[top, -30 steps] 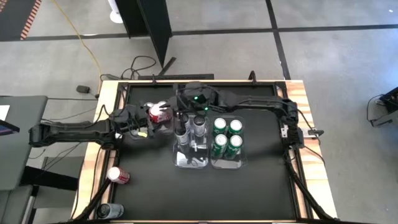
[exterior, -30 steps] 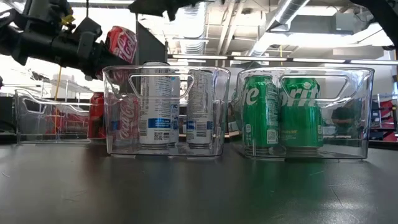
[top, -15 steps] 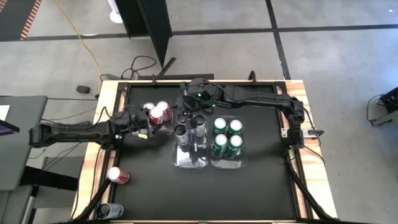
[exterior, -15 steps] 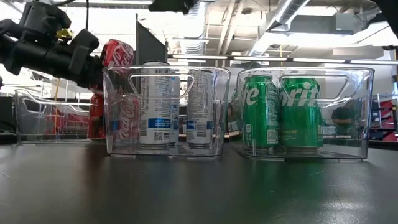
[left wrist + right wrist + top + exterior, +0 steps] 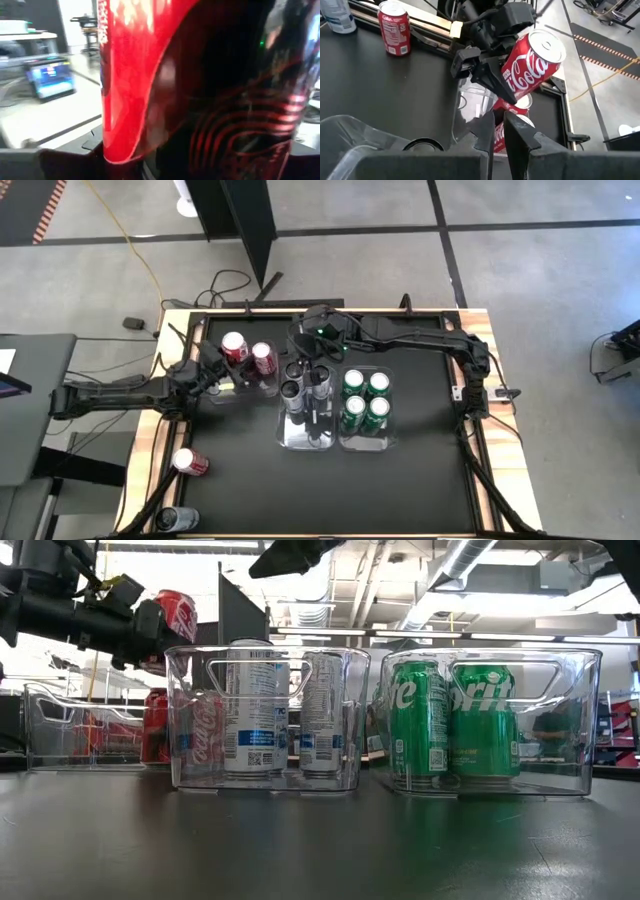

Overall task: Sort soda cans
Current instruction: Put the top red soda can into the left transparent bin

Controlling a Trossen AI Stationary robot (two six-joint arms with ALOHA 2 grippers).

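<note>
My left gripper (image 5: 216, 370) (image 5: 487, 67) reaches in from the table's left, shut on a red Coca-Cola can (image 5: 532, 62) (image 5: 176, 615). It holds the can in the air over the left clear bin (image 5: 245, 385). That bin holds other red cans (image 5: 512, 106), standing upright. Silver cans (image 5: 250, 705) stand in the middle bin. Green Sprite cans (image 5: 455, 715) stand in the right bin. My right gripper (image 5: 320, 345) (image 5: 499, 125) hovers over the far end of the middle bin, its fingers nearly together and touching nothing. The held can (image 5: 165, 75) fills the left wrist view. My left gripper pinches the red can between its two fingers (image 5: 480, 75) on the lower half of the side wall (image 5: 512, 82). It comes roughly level from the table's left. The can is lifted clear and tilted, its silvery top (image 5: 547, 45) pointing up and away from the gripper.
A red can (image 5: 190, 462) and a silver can (image 5: 175, 520) stand on the black mat near the table's front-left corner. The rest of the black mat in front of the bins (image 5: 330, 480) is bare. A raised wooden rim (image 5: 480, 330) frames the table.
My left gripper has carried the red can a short way toward the table's left and far side, drawing back from the middle bin. It has stayed shut on the can, which is still tilted and clear of the bin.
</note>
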